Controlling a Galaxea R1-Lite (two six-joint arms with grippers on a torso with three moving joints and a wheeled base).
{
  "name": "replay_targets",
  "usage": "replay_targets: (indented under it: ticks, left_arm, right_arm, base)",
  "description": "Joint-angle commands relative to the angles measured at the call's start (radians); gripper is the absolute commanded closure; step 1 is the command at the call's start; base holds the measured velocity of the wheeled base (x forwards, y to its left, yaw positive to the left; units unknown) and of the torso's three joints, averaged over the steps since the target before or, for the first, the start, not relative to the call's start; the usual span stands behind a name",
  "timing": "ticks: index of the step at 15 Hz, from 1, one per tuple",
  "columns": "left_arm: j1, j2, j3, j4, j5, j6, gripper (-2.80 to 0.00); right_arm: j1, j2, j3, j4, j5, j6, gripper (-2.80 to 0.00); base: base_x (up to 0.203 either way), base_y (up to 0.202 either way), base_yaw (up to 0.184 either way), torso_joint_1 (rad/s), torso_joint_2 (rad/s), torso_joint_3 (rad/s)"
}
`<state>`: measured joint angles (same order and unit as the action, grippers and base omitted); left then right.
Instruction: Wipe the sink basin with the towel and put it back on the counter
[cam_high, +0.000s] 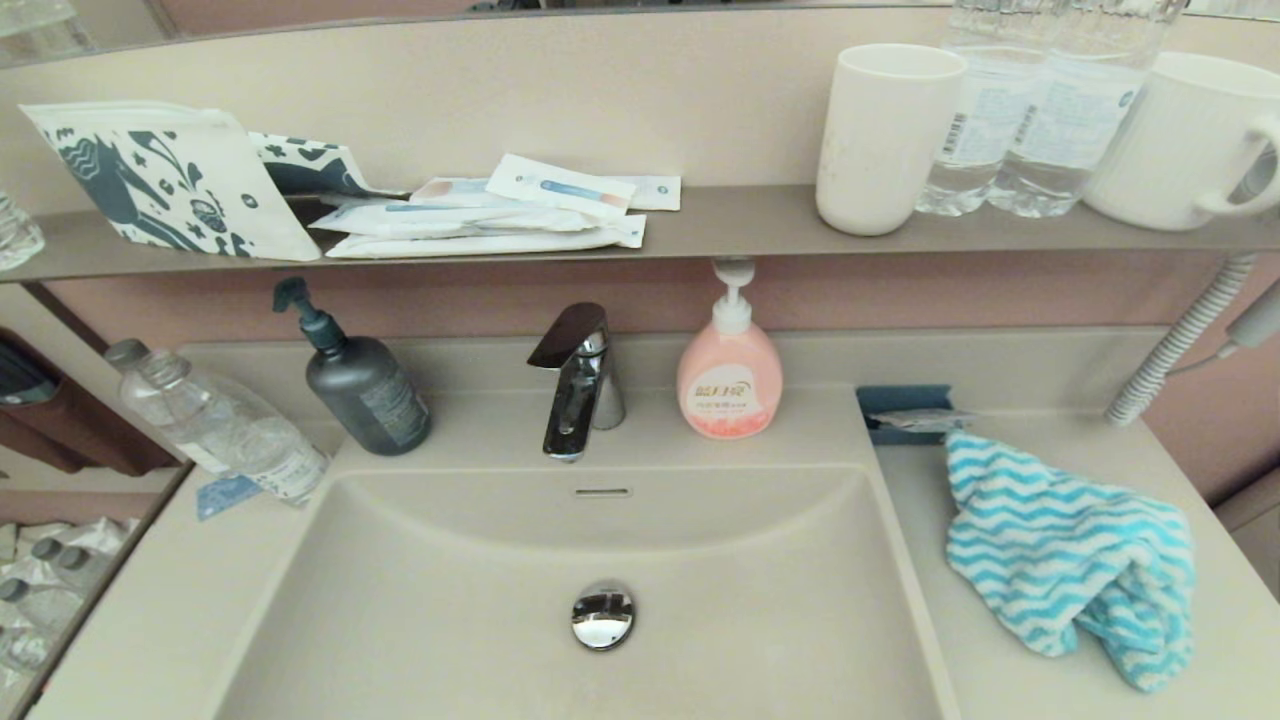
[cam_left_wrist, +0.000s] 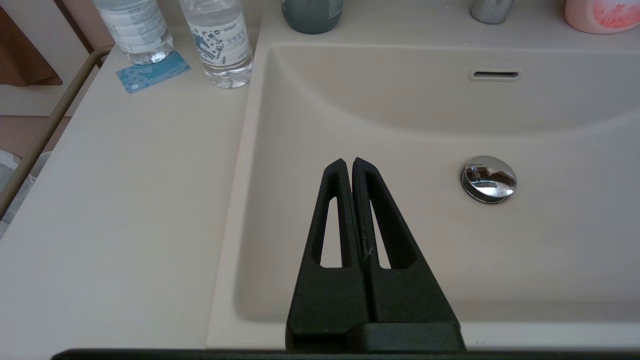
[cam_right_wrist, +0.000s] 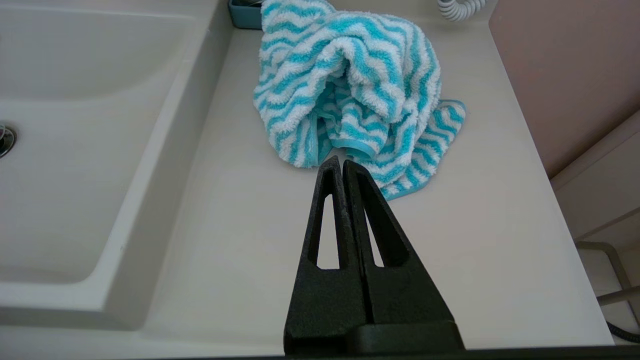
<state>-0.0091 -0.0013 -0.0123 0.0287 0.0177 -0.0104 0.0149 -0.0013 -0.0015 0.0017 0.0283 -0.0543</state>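
Beige matte surface (cam_high: 1000, 640) and one sink basin (cam_high: 480, 600) of the same material fill my head view. Counted there: one chrome drain plug (cam_high: 603, 615), one overflow slot (cam_high: 603, 492), one chrome faucet (cam_high: 578, 385), one dark grey pump bottle (cam_high: 365, 390), one pink soap bottle (cam_high: 730, 380), two clear water bottles at the left. One turquoise-and-white zigzag towel (cam_high: 1065, 555) lies crumpled on the surface to the right of the basin, touching a small blue tray (cam_high: 905, 403) at its far end. The grey-brown wall shelf (cam_high: 740, 225) carries one tumbler (cam_high: 880, 135), one mug (cam_high: 1190, 140), two water bottles (cam_high: 1030, 110), a patterned pouch (cam_high: 165, 180) and several sachets (cam_high: 500, 215). Neither arm shows here.

Left wrist view: my left end effector (cam_left_wrist: 348, 162), fingers pressed together and holding nothing, hangs above the basin near the plug. Two upright bottles and one blue card (cam_left_wrist: 152, 72) stand on the surface beyond.

Right wrist view: my right end effector (cam_right_wrist: 337, 162), fingers together and empty, hovers over the surface just at the towel's near edge. A pink wall rises at the side.
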Motion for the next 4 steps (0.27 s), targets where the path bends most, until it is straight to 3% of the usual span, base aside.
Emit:
replay_targets:
  ticks: [1,4]
  left_arm:
    - [0.0,0.001,0.0,0.0,0.001,0.0,0.0]
    - [0.0,0.001,0.0,0.0,0.001,0.0,0.0]
  right_arm:
    - [0.0,0.001,0.0,0.0,0.001,-0.001,0.0]
    - [0.0,0.001,0.0,0.0,0.001,0.002,0.0]
  base:
    - [0.0,0.0,0.0,0.0,0.0,0.0]
    - [0.0,0.0,0.0,0.0,0.0,0.0]
